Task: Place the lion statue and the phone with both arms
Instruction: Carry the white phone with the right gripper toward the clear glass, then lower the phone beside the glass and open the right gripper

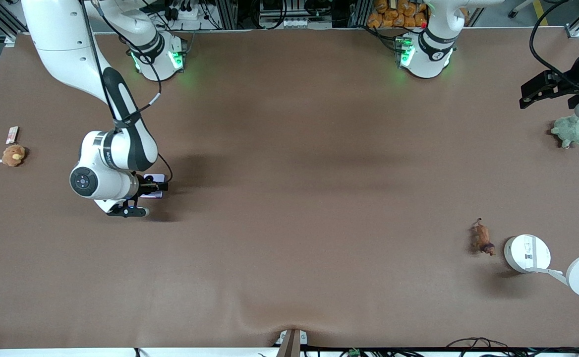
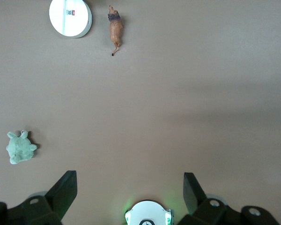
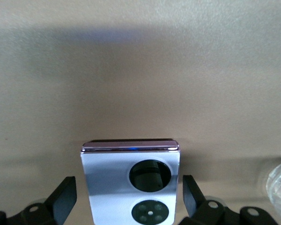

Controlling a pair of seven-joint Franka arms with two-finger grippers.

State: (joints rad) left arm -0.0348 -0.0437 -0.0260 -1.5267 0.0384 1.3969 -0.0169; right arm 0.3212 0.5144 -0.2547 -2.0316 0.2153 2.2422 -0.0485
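The pale lavender phone (image 1: 151,195) lies on the brown table toward the right arm's end. My right gripper (image 1: 143,198) is low over it. In the right wrist view the phone (image 3: 107,178) sits between the open fingers (image 3: 63,197) with a gap on each side, and my right gripper (image 3: 129,187) is not touching it. The small brown lion statue (image 1: 483,238) lies on the table toward the left arm's end and also shows in the left wrist view (image 2: 115,29). My left gripper (image 1: 525,96) is open and empty (image 2: 130,183), up in the air beside the green plush.
A green plush toy (image 1: 569,131) lies near the left arm's end of the table. Two white round discs (image 1: 527,253) sit beside the lion. An orange-brown plush (image 1: 13,155) and a small card (image 1: 12,134) lie at the right arm's end.
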